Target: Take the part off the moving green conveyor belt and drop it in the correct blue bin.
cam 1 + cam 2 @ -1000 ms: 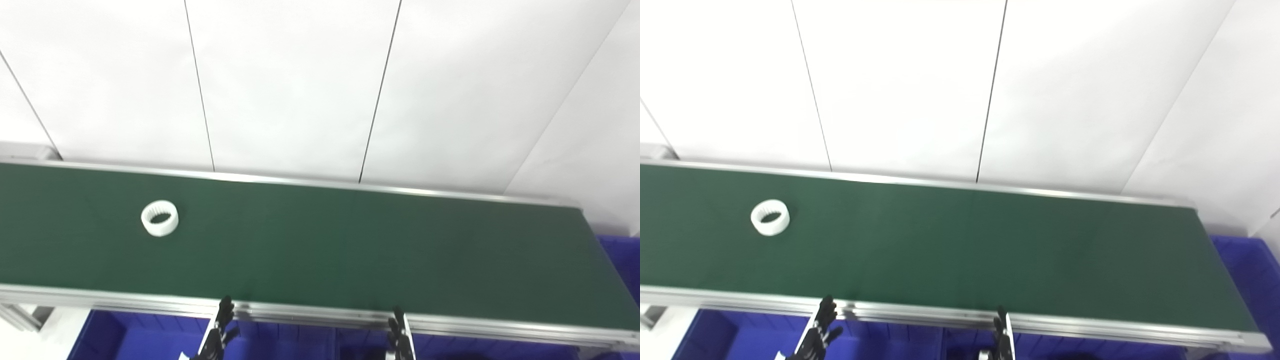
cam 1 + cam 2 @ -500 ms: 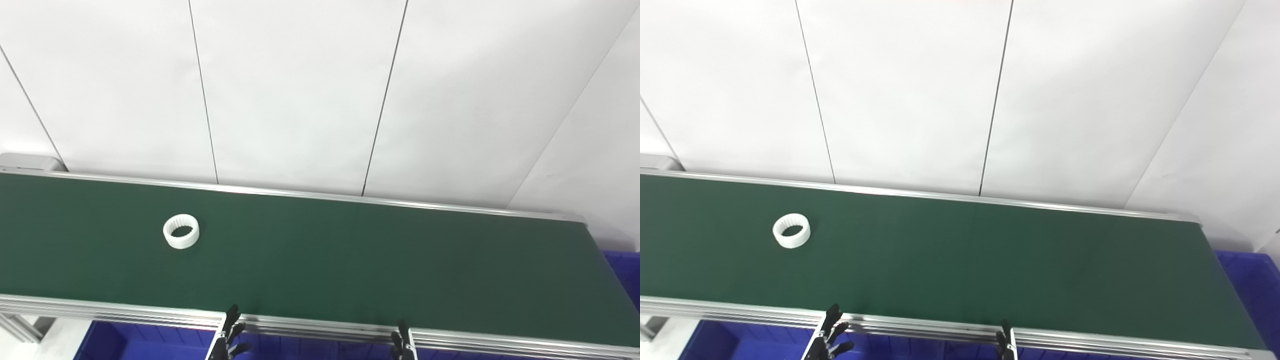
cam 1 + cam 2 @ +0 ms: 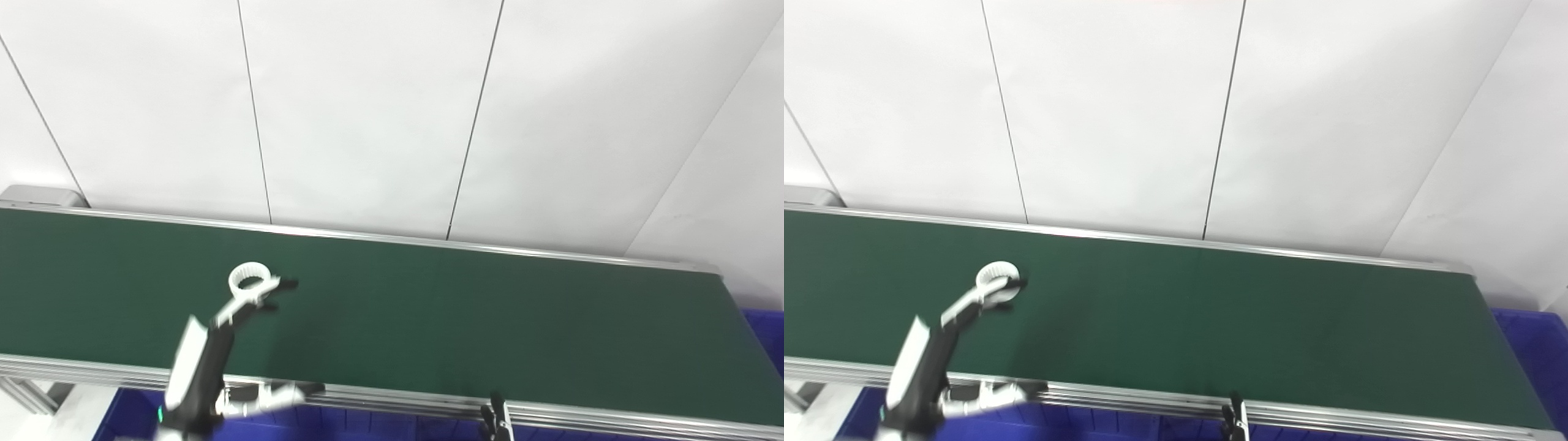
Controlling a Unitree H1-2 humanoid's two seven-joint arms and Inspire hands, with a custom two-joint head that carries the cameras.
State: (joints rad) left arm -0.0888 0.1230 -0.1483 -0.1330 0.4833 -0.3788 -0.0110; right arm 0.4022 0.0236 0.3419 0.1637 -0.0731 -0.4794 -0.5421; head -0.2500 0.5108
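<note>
A white toothed ring (image 3: 249, 277) lies on the green conveyor belt (image 3: 459, 312), left of centre. My left hand (image 3: 205, 358) reaches up over the belt from the bottom left. It is open, its fingers (image 3: 260, 294) stretched out to the ring's near edge, its thumb (image 3: 275, 397) low by the belt's front rail. I cannot tell if the fingers touch the ring. The ring (image 3: 998, 278) and left hand (image 3: 922, 364) also show in the right eye view. Only a fingertip of my right hand (image 3: 495, 419) shows at the bottom edge.
Blue bins sit below the belt's front rail (image 3: 367, 425) and past its right end (image 3: 762, 331). An aluminium frame (image 3: 551, 413) edges the belt. White wall panels stand behind it.
My left hand has risen from the bottom edge out over the belt to the ring. The ring has travelled to the right. The camera has shifted slightly.
</note>
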